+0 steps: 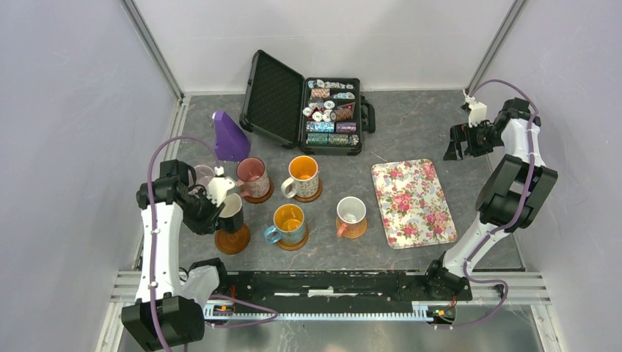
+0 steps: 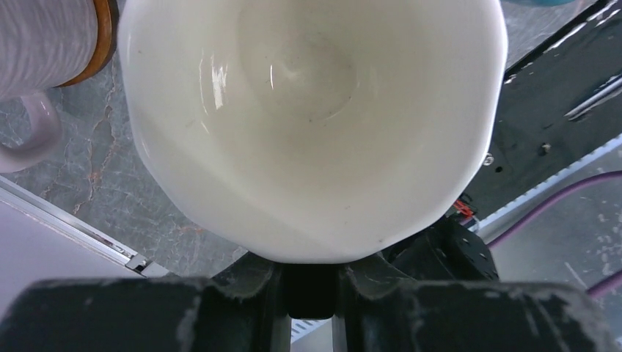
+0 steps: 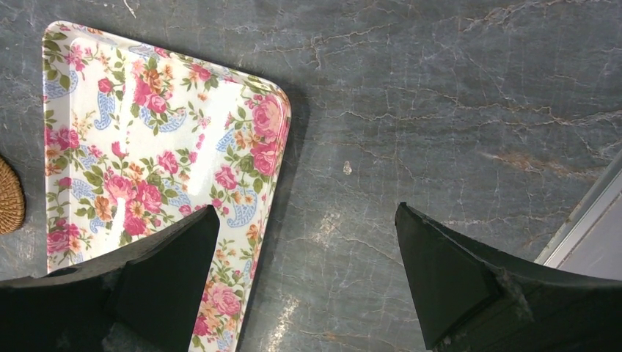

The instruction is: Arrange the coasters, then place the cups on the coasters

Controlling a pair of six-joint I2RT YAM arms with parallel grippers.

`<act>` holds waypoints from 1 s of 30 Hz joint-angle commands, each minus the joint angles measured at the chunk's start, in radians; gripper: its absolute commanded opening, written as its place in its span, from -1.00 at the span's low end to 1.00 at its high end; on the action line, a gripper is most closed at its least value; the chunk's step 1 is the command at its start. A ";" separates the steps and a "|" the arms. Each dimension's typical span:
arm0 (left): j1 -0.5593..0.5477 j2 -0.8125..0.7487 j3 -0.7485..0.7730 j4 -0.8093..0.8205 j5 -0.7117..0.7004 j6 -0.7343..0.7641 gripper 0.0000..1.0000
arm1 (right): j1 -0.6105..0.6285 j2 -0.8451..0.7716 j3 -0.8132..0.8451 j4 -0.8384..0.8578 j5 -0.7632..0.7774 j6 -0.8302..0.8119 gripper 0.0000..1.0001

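My left gripper is shut on the rim of the black cup, which stands over a brown coaster; whether they touch is hidden. In the left wrist view the cup's cream inside fills the frame above my left gripper. The pink cup, the floral cup and the blue cup each sit on a brown coaster. The white-pink cup sits on the orange-tan coaster. The lilac cup is on a coaster behind my left arm. My right gripper hangs open and empty, far right.
A floral tray lies right of the cups. An open black case of poker chips stands at the back, a purple cone-shaped thing to its left. A metal rail runs along the near edge.
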 commanded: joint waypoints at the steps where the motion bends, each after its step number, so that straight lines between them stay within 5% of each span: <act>1: 0.014 -0.007 -0.049 0.099 -0.011 0.102 -0.96 | 0.002 -0.058 -0.016 0.028 0.006 0.009 0.96; 20: 0.021 -0.026 -0.248 0.237 -0.031 0.113 -0.87 | 0.002 -0.070 -0.044 0.028 0.026 0.005 0.96; 30: 0.023 -0.070 -0.253 0.153 -0.058 0.195 -0.83 | 0.002 -0.057 -0.047 0.034 0.025 0.001 0.96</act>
